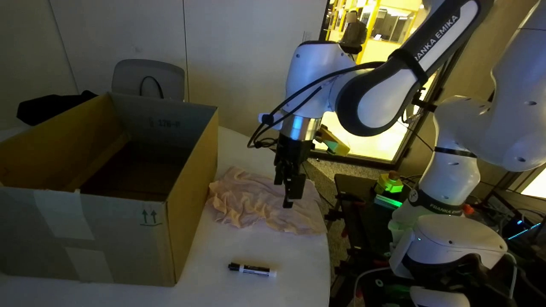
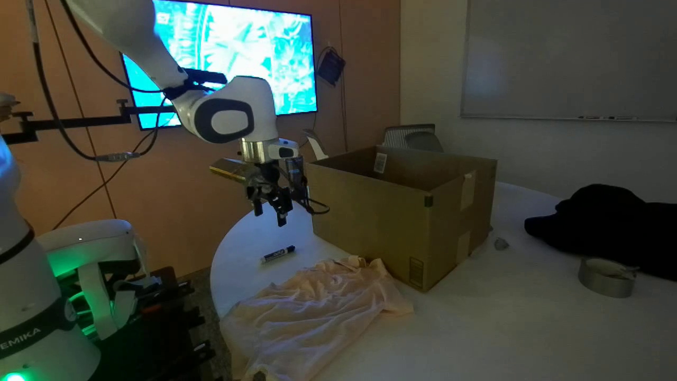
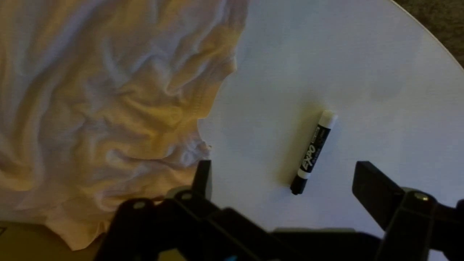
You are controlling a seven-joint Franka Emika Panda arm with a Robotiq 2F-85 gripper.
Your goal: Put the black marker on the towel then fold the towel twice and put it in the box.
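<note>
**Downward to the black marker (image 3: pixel 314 152), with jaws wide apart**

Set below the jaws and, as seen in the wrist view, between them, though a little closer to the one at that picture's right; level with the jaw ends at the black tip and reaching beyond them toward the white end. Lying on the table (image 3: pixel 391 94), near the towel (image 3: pixel 119 108) and not on it. Running aslant from lower left to upper right, so roughly crosswise to the closing line: probably fit for a pinch across the barrel after a slight turn and a small sideways shift. Gripping nothing at all.

Hard to judge height from the wrist. Easier in both exterior views, with jaws hanging clear of the table; likely best, then, to correct sideways while high and only afterwards descend. Possible, in an exterior view, to look right down to the floor of the box (image 1: pixel 123 238), out of sight from the wrist. Able to find a grey tape roll (image 2: pixel 606 281) in an exterior view and nowhere else, well apart from the towel.
</note>
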